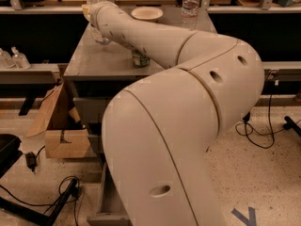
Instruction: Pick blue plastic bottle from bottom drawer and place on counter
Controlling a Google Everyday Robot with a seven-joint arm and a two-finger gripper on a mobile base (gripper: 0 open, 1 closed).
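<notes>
My gripper (pixel 91 14) is at the end of the arm, over the back left corner of the counter (pixel 101 60), mostly hidden behind my own wrist. The blue plastic bottle (pixel 100 36) stands upright right at the gripper; its white cap shows above the wrist and its clear base shows below, at counter level. I cannot tell whether the gripper still grips it. The bottom drawer (pixel 106 206) is pulled open at the bottom of the frame, mostly hidden by my arm.
A green can (pixel 139 59) sits mid-counter under my forearm. A white bowl (pixel 146 13) and a taller water bottle (pixel 190 6) stand at the back. Pump bottles (pixel 14 58) sit on the left shelf. A cardboard box (pixel 66 135) and cables lie on the floor at left.
</notes>
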